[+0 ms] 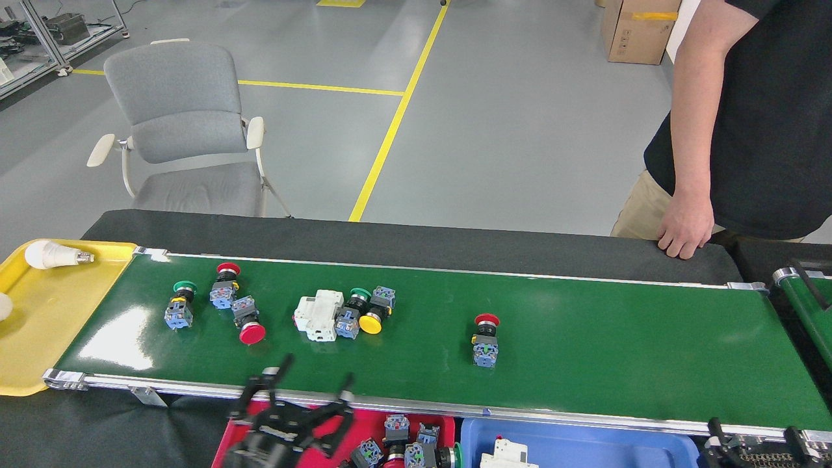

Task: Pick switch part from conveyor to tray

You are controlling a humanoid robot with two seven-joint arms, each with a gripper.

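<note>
Across the middle of the view runs the conveyor (617,338), a long glossy dark-green belt in a silver aluminium frame, lying on a desk (403,244) draped in matte black cloth. At 9 o'clock a smooth yellow tray (45,325) butts against the belt's end, with a white bulb (55,255) resting at its far corner. At 6 o'clock, just below the near frame, sit a red bin (370,422) and a blue bin (585,442), both of shiny plastic; the red one holds several button parts, the blue one a white blocky part.

On the belt toward 8 o'clock lies a blocky white breaker (318,314), touching a green-capped switch (353,305), with a yellow-capped switch (376,312) just beyond it. Further left are three switch parts: a green-capped one (180,305), a red-capped one (225,286) and a red mushroom one on its side (247,322). A lone red-capped switch part (485,339) lies on its side near the belt's centre, well apart from the rest.

A person's hand (686,224) rests on the desk's far edge at 2 o'clock.

The left gripper (292,396), black and blurred, hangs over the near frame at 7 o'clock with its fingers spread apart, holding nothing. The right gripper (754,445) shows only as dark tips at 5 o'clock; they are spread apart.
</note>
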